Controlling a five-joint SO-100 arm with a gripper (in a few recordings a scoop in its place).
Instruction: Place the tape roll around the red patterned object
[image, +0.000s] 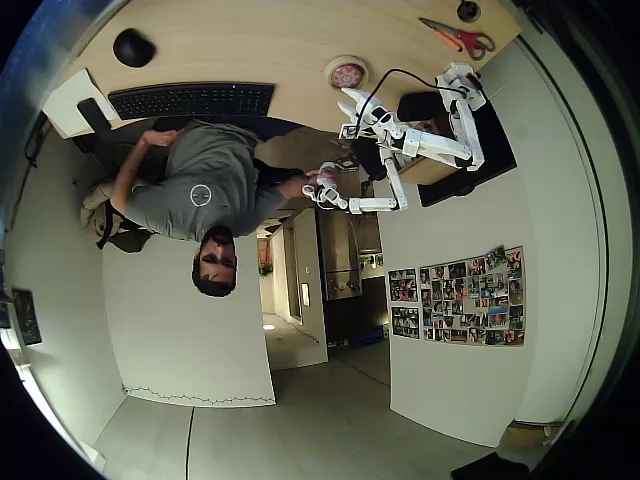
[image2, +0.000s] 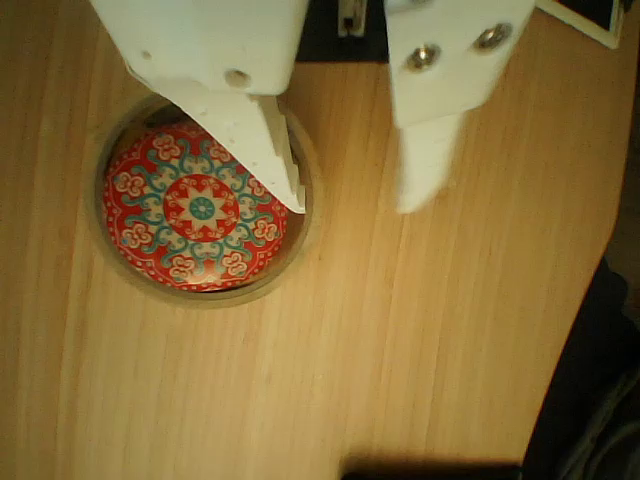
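On the pale wooden table (image2: 420, 330), the tape roll (image2: 305, 245) lies flat around the red patterned ball (image2: 190, 225). The white gripper (image2: 350, 205) hangs just above with fingers spread, gripping nothing. Overhead: keyboard (image: 190, 99), mouse (image: 132, 47), scissors (image: 460, 38), a seated person (image: 200, 190), white walls

i see my white arm (image: 425, 140) folded low, reaching toward nine o'clock in the overhead view. in the wrist view the gripper (image2: 350, 205) points to six o'clock, jaws parted, nothing between them.
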